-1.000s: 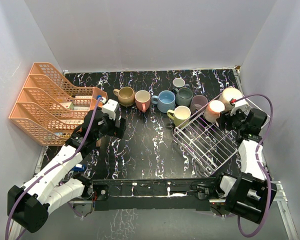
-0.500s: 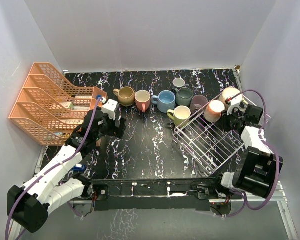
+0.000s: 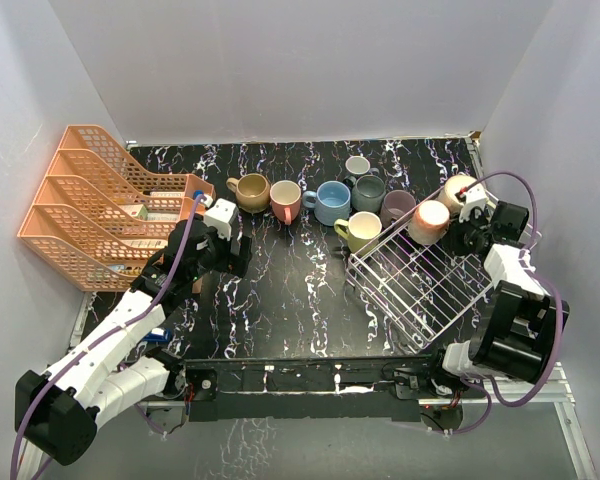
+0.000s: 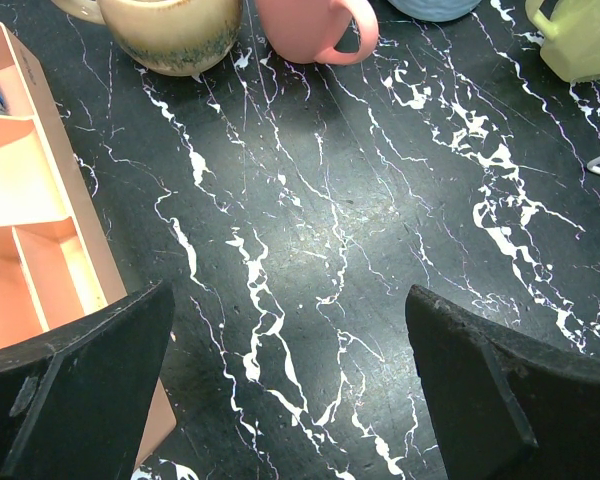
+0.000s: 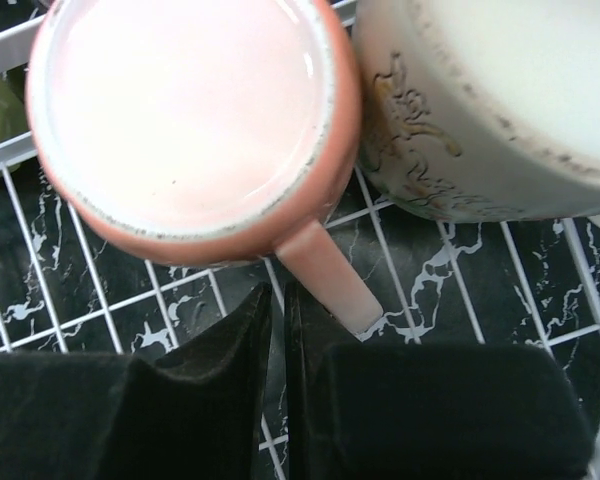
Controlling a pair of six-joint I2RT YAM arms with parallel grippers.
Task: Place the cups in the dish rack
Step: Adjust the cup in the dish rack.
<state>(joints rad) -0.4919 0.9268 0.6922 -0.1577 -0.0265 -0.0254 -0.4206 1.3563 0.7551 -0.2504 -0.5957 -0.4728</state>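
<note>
Right claw (image 5: 277, 300) is pressed together, its fingers (image 5: 230, 350) meeting with only a slit between them and nothing caught in it, low over the white wire-grid dish rack (image 3: 420, 285). The handle of the peach ceramic mug (image 5: 180, 120) slants just beside the closed tips, not pinched. That mug sits upside down in the rack's far corner, right beside a cream speckled ceramic mug (image 5: 500, 110).

Across the black, white-veined bench (image 4: 310, 220), the left claw (image 4: 288, 300) hangs with its fingers spread wide, gripping nothing, next to the orange plastic tiered tray (image 3: 90, 205).

Outside the rack, on the bench in a loose row:
- tan glazed mug (image 3: 250, 191)
- pink mug (image 3: 285, 199)
- blue mug (image 3: 331, 201)
- small grey mug (image 3: 357, 166)
- grey-teal mug (image 3: 368, 192)
- mauve mug (image 3: 396, 206)
- yellow-green mug (image 3: 360, 230), just beside the rack's outer edge
</note>
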